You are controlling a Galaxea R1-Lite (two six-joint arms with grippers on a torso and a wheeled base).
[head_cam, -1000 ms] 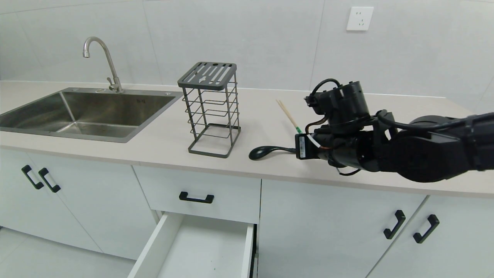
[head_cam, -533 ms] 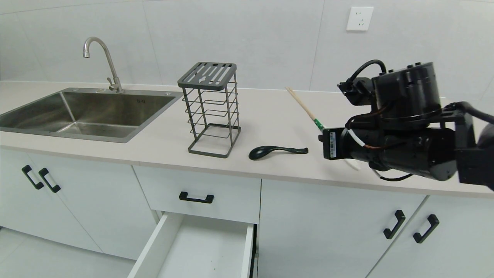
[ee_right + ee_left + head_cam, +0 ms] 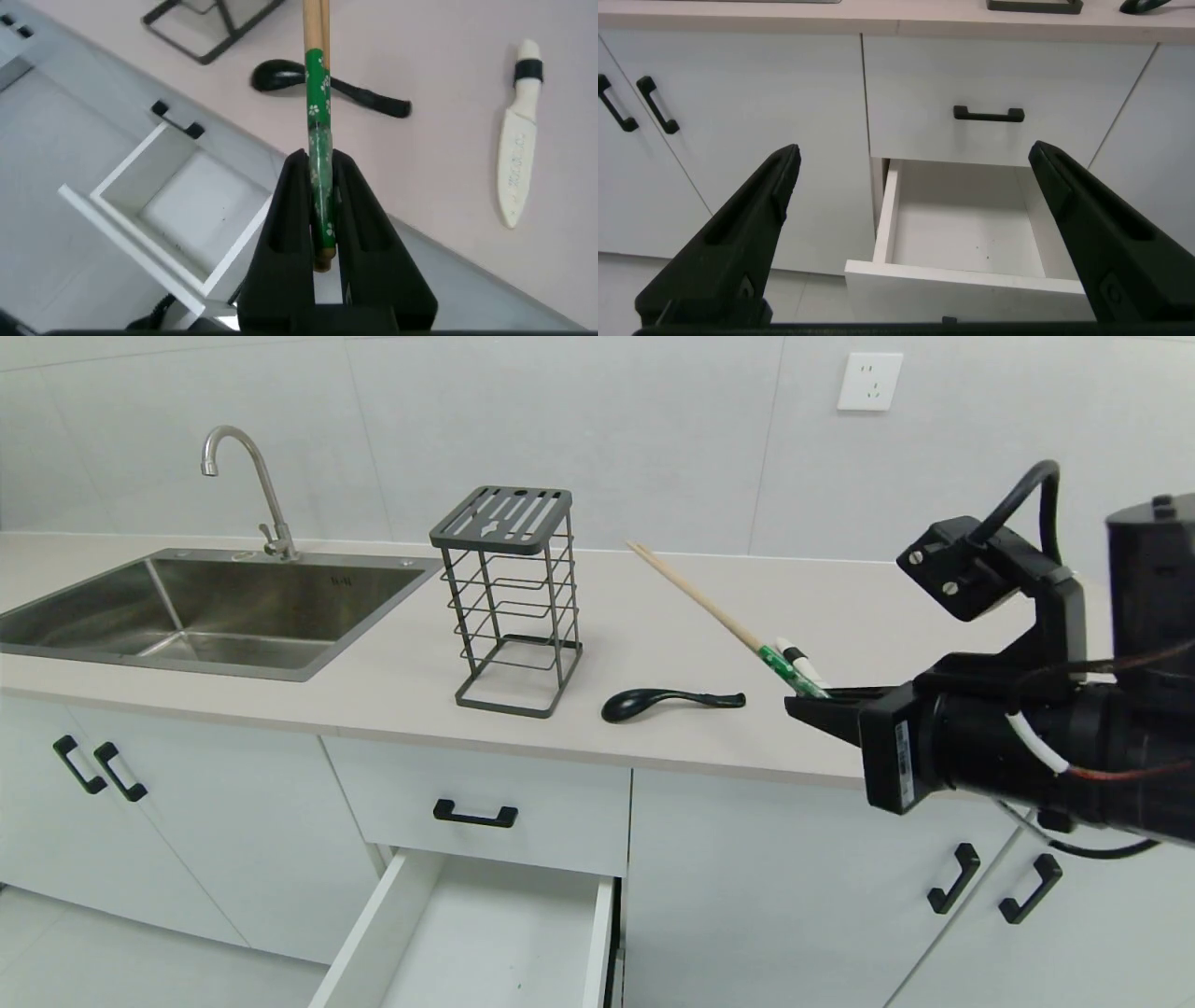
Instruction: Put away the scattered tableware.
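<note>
- The pair of wooden chopsticks with green-patterned ends is being clamped in the closed right claw above the counter, with the long axis pointing to 10 o'clock.
- The pulled-out white drawer is being seen at 8 o'clock from that claw, and it is being faced by the wide-open left claw.
- Tableware is not yet being held in the drawer or in the dark wire rack.

1. The open drawer stands pulled out of the white cabinet, its pale inside marked by a few small dark specks.
2. Directly above the open drawer is a closed drawer front with a black handle.
3. Higher above it runs the countertop edge.
4. Beside the open drawer, cabinet doors carry two black handles.
5. The left gripper has its dark fingers spread wide, one to each side of the open drawer.
</note>
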